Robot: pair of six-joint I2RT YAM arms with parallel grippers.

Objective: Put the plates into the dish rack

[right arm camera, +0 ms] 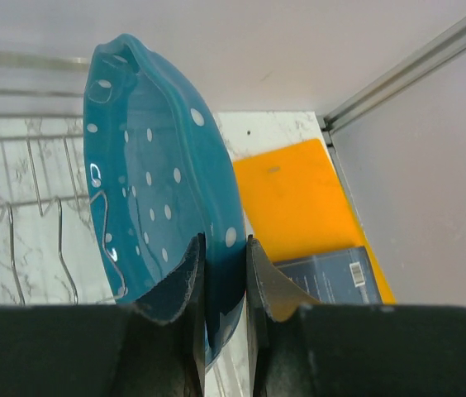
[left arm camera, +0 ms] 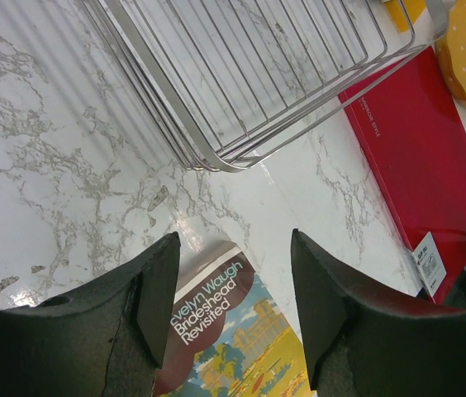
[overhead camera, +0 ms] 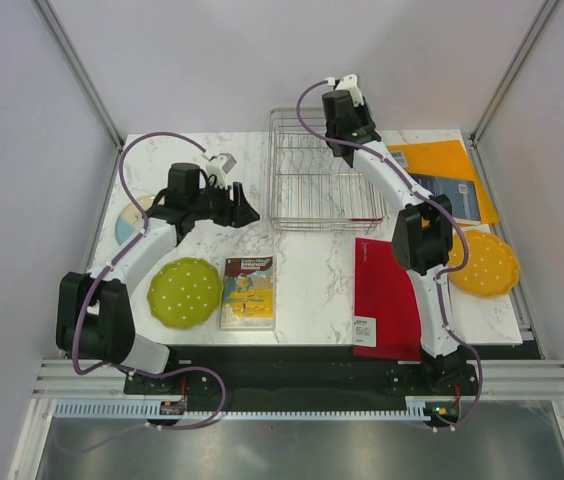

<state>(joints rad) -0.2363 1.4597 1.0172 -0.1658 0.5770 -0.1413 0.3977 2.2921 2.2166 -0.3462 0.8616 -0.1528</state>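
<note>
Marble bench (overhead camera: 312, 280) carries the wire dish rack (overhead camera: 312, 185) at far centre. Nearer lie a red folder (overhead camera: 384, 290), an illustrated book (overhead camera: 248, 290), the lime green plate (overhead camera: 184, 293) just left of the book, and the orange-yellow plate (overhead camera: 487, 263) flat at the right edge. Right jaws clamp the rim of the teal plate (right arm camera: 159, 207), held on edge in the rack's far right side; left jaws open, empty, above the bench between book and rack.

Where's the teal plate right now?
The teal plate stands on edge in the right pincer, right wrist view, in the dish rack's far right side.
</note>
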